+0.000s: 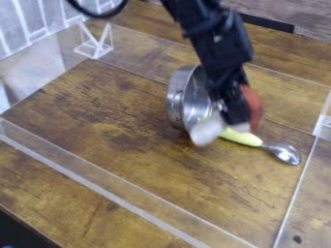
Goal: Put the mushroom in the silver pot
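The mushroom (250,108) has a reddish-brown cap and a cream stem that points down-left, blurred by motion. My gripper (230,113) comes down from the top of the camera view and is shut on it. It holds the mushroom just right of the silver pot (184,94) and above the table. The pot looks tilted, with its open side facing right toward the gripper. The arm hides the pot's right rim. Whether the mushroom touches the pot I cannot tell.
A spoon with a yellow-green handle (241,138) and a small silver bowl (285,154) lies just right of the pot, under the mushroom. Clear acrylic walls (77,165) fence the wooden table. A clear stand (91,41) sits at the back left.
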{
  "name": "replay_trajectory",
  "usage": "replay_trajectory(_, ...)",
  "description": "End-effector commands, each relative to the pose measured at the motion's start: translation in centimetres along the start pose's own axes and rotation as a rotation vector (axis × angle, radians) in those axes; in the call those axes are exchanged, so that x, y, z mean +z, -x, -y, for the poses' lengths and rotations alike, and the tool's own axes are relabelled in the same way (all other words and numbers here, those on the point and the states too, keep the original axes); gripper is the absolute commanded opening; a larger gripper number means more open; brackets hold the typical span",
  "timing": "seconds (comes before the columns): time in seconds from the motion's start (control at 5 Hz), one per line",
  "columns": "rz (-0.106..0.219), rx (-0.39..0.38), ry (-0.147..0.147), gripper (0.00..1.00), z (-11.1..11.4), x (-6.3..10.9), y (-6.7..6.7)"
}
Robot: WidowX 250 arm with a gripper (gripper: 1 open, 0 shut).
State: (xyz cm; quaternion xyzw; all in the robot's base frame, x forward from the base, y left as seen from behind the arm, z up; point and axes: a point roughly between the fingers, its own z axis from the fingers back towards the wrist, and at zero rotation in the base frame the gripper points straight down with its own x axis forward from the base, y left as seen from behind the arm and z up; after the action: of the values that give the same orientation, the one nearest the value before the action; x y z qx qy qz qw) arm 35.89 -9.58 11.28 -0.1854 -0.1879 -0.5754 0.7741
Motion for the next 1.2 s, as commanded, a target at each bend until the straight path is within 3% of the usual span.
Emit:
replay_trajectory(0.0,-0.006,-0.061,-0.02,0.0,-2.7,3.9,0.8)
replay_trajectory(0.2,0.013,-0.086,-0.006,0.0,-1.9,4.1,0.3)
replay_trajectory(0.4,0.025,-0.127,0.024,0.0,-0.4,4.1,-1.3)
replay_trajectory(0.6,0.038,-0.14,0.032,0.0,0.3,5.3,-2.1)
replay_trajectory(0.8,0.036,-0.163,0.058,0.0,-0.3,5.5,-0.8)
replay_trajectory(1.0,0.034,-0.151,0.057,0.0,-0.7,4.8,-0.6)
